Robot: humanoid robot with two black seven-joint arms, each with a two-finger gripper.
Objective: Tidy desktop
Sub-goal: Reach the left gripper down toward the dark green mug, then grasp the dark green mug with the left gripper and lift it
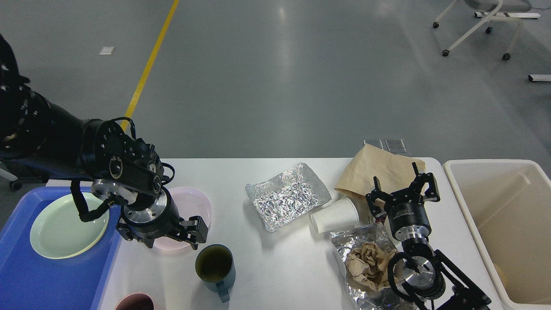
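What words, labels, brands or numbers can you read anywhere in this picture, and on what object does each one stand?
None can be read with certainty.
Right gripper: a small white label on its black body, too small to read.
Left gripper: no lettering shows from this angle.
White paper cup, green mug, plates, foil, blue tray and cream bin: no print visible.

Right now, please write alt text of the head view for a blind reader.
The black left hand hangs low over the round pink plate on the white rectangular desktop, near a dark teal mug. The open right hand hovers above crumpled foil.
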